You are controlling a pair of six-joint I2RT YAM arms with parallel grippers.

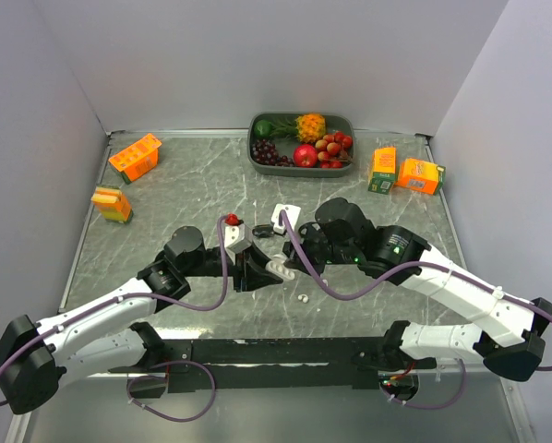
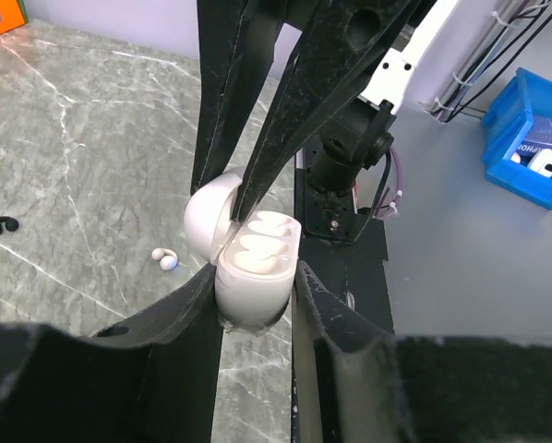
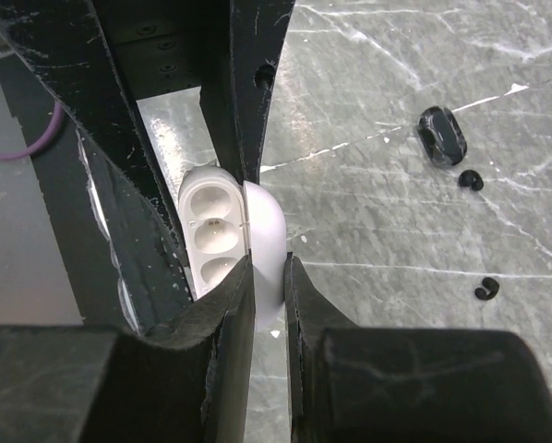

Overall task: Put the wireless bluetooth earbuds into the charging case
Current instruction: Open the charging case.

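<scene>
The white charging case (image 2: 250, 277) is open, its lid (image 2: 209, 214) hinged back and its wells empty. My left gripper (image 2: 255, 279) is shut on the case's body, well above the table. My right gripper (image 3: 269, 272) is shut on the lid (image 3: 269, 235), beside the body (image 3: 216, 231). From above both grippers, left (image 1: 260, 269) and right (image 1: 293, 262), meet at the case (image 1: 279, 269). Two white earbuds lie loose on the table, also in the top view (image 1: 303, 299). Two black earbuds (image 3: 471, 180) (image 3: 485, 291) lie near a black case (image 3: 441, 135).
A grey tray of fruit (image 1: 254, 152) stands at the back. Orange cartons stand at left (image 1: 135, 157) (image 1: 112, 204) and right (image 1: 383, 170) (image 1: 420, 175). A grey block with a red top (image 1: 234, 231) and a white object (image 1: 285, 217) are parts of the arms.
</scene>
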